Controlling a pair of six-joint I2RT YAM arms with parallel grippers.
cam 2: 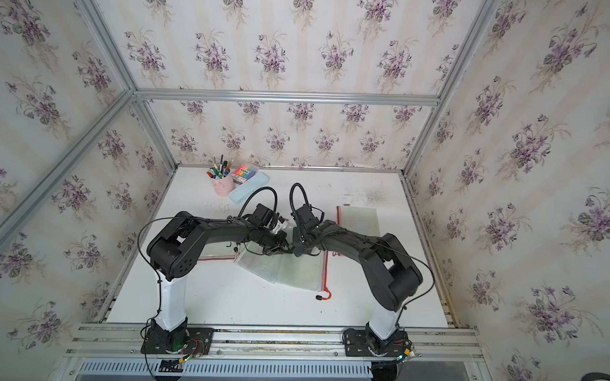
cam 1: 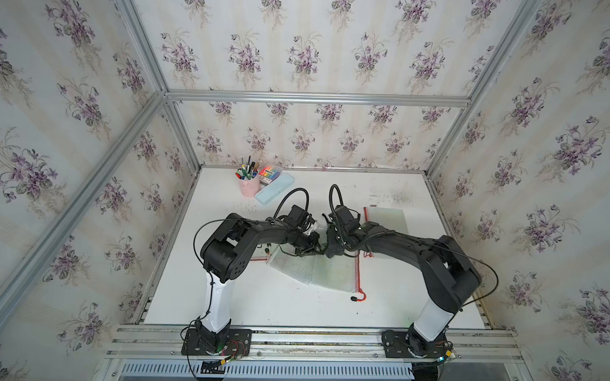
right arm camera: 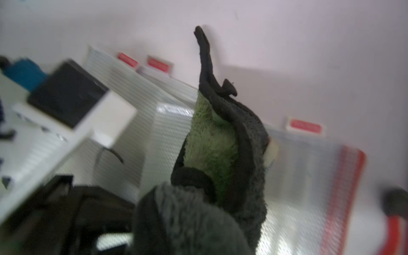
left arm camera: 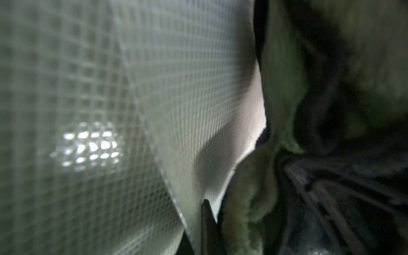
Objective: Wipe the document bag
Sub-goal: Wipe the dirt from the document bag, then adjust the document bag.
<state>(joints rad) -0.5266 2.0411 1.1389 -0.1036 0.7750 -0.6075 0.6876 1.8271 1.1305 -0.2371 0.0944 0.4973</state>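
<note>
My right jaws pinch the green-grey cloth (right arm camera: pixel 212 141) just above the mesh document bag (cam 1: pixel 332 272); the left jaws, pressed together, seemingly clamp its edge alongside.

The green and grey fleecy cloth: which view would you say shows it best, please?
The right wrist view: the green and grey fleecy cloth fills its centre, pile visible. Left wrist shows a blurred edge; both top views, a dark lump.
</note>
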